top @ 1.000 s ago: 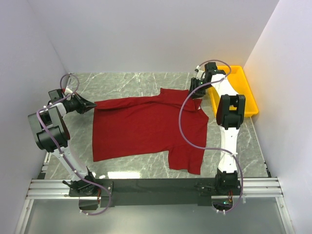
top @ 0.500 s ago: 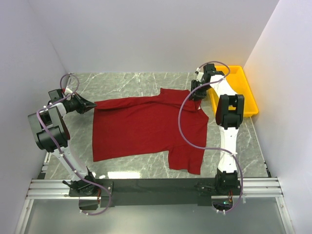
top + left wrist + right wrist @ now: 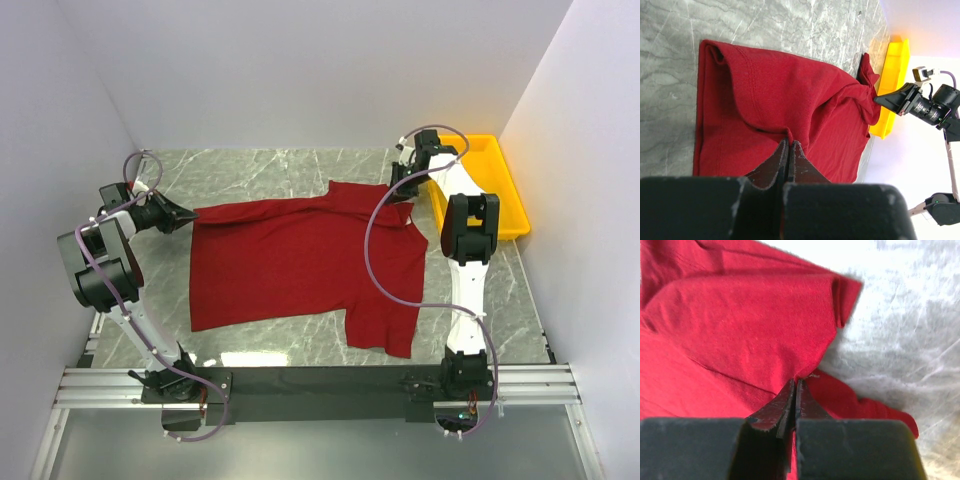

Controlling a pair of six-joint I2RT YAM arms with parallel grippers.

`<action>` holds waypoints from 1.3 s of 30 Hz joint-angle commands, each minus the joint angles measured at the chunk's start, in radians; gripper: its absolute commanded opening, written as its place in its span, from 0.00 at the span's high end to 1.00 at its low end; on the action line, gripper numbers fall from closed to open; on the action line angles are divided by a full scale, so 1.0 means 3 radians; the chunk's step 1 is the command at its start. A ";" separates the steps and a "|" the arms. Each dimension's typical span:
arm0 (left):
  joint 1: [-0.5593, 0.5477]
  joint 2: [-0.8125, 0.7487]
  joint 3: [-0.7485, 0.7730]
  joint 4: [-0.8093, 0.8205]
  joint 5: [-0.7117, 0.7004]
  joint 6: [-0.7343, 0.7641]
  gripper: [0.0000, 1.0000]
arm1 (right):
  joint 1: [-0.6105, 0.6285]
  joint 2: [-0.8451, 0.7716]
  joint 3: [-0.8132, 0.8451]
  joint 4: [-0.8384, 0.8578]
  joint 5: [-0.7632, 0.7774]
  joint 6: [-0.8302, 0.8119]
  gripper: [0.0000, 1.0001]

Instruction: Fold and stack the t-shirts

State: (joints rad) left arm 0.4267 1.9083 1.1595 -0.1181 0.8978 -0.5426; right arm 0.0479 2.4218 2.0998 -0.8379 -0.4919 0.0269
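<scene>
The left claw point(image 3: 790, 145) and right claw point(image 3: 795, 382) each clamp the shirt point(image 3: 300, 260), which lies mostly spread, seemingly with folding barely begun.

A wide strip of bare marble table point(image 3: 270, 170) is lying open between the dark red t-shirt point(image 3: 300, 255) and the back wall point(image 3: 300, 70), but the right arm is blocking the way from the left side across to the yellow tray point(image 3: 505, 200). The tray is sitting in the far right corner, close to the right wall point(image 3: 590, 200). The right arm point(image 3: 470, 230) is standing just beside it, filling the gap between tray and shirt. That arm's cable point(image 3: 368, 240) is looping over the shirt's right side. The left arm point(image 3: 100, 265) is crowding the narrow space between the left wall point(image 3: 50, 150) and the shirt's left edge. In front, only a thin band of marble is showing between the shirt's near edge and the aluminium rail point(image 3: 320, 378).
</scene>
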 commanded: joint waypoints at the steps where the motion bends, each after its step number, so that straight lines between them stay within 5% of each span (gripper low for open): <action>1: 0.0020 -0.0067 0.0113 0.0056 0.0116 -0.0001 0.99 | -0.0006 -0.0331 0.0067 0.0282 -0.0129 -0.0059 1.00; 13: 0.0086 -0.0133 0.0420 0.0837 0.0091 -0.0727 0.99 | -0.0292 -0.0996 -0.0163 0.1599 -0.1422 -0.0857 1.00; 23: 0.0091 -0.0051 0.0686 0.1119 0.0111 -0.1080 0.99 | -0.0369 -0.0929 -0.0132 0.2337 -0.1760 -0.0831 1.00; 29: 0.0183 -0.0449 0.0431 0.1569 0.0091 -0.1330 0.99 | -0.0517 -0.1362 -0.0413 0.3093 -0.2133 -0.0265 1.00; 39: 0.0291 -0.2171 0.0005 0.1831 -0.0527 -0.1489 0.99 | -0.0742 -0.2585 -0.0930 0.4587 -0.2742 0.1403 1.00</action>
State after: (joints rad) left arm 0.5049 1.4235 1.1492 0.3424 0.8337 -0.9859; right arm -0.1616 1.8420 1.8179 0.2569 -1.2343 0.2726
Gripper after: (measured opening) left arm 0.018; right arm 0.024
